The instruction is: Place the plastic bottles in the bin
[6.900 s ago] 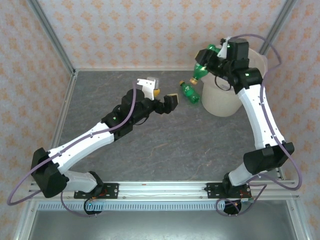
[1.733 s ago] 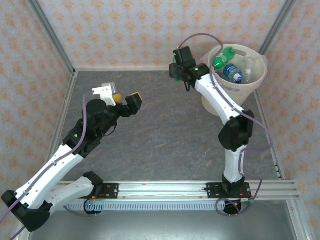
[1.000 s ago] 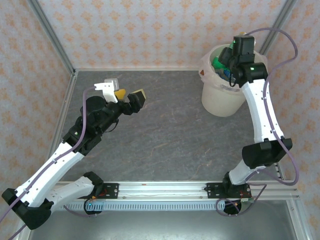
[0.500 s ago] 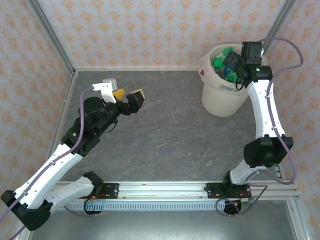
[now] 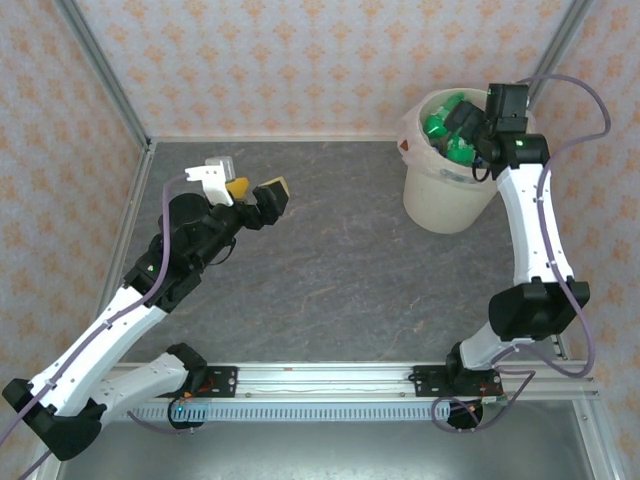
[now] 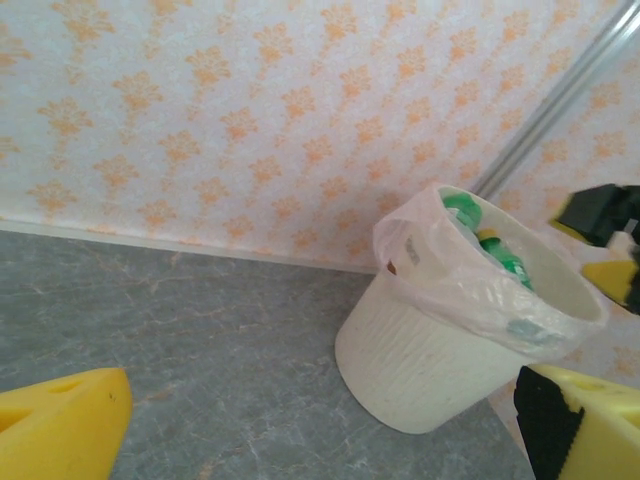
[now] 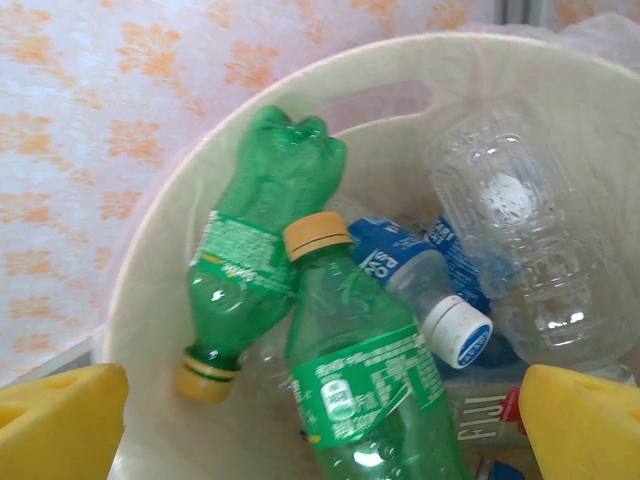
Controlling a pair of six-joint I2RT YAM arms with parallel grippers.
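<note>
The drop-off step looks finished. The right arm's two-finger gripper [image 7: 322,422] hangs over the mouth of the large round cream-white plastic bin [image 5: 440,205], which stands at about 1 o'clock on the grey stone-patterned tabletop [image 5: 340,260]. Its yellow fingers [image 7: 60,420] are spread fully wide and grip nothing. The small plastic bottles [image 7: 365,385] I can make out all lie inside the bin. Two green bottles with yellow caps are toward 9 o'clock, a clear blue-labelled bottle with a white cap [image 7: 440,300] sits near the middle, and a crumpled clear bottle [image 7: 520,230] is at 2 o'clock. The left arm's gripper [image 5: 257,190] hovers at about 10 o'clock over the table, jaws equally wide and empty, facing the bin. The task seems almost or wholly complete. The next move, I judge, is to lift the right gripper straight up clear of the rim and the thin clear liner bag [image 6: 440,270] without snagging it, then check for stragglers. The lower layers of bottles are buried and uncountable. A red-lettered label at 5 o'clock in the right wrist view is cut off. The tabletop behind the bin and under the arms is hidden.
</note>
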